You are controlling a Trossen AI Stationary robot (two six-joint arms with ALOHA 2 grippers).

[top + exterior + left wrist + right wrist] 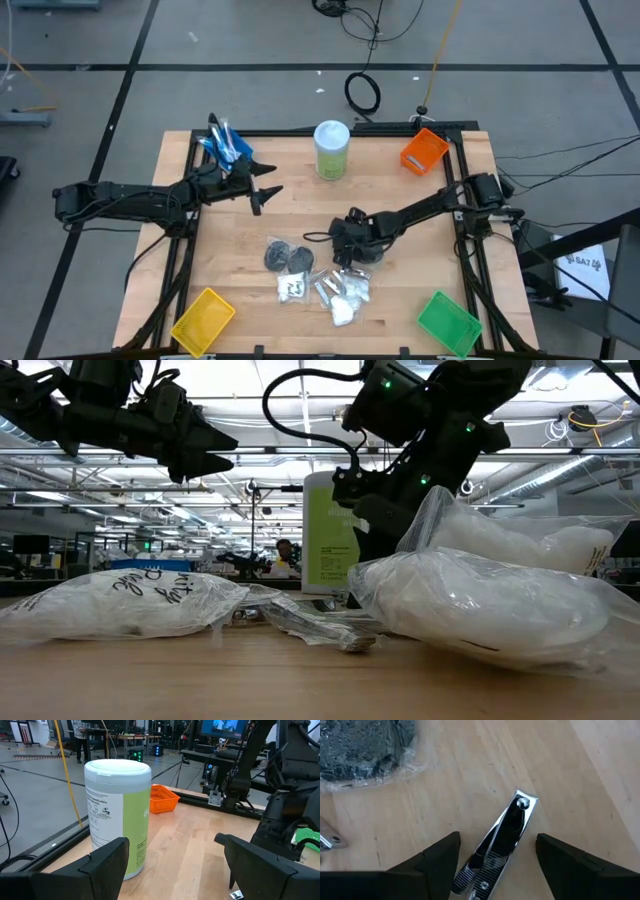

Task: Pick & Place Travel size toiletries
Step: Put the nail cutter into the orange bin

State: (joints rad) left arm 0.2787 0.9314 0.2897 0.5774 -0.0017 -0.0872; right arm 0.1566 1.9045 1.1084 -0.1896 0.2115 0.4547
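The toiletries lie in a heap near the table's near-middle: dark grey discs in clear wrap (285,256), white packets (345,300) and short silver pieces (325,290). My right gripper (352,250) points down at the heap's far edge. It is open, and in the right wrist view its fingers (497,837) stand on either side of a silver nail clipper (502,837) that lies flat on the wood, with a wrapped dark disc (360,745) beside it. My left gripper (268,190) is open, held above the table and facing the pale-green canister (117,815).
The canister (332,150) stands at the far middle. A blue bin (225,145) holding blue sticks sits at the far left, an orange bin (423,150) far right, a yellow bin (203,320) near left and a green bin (447,322) near right. Bare wood lies between them.
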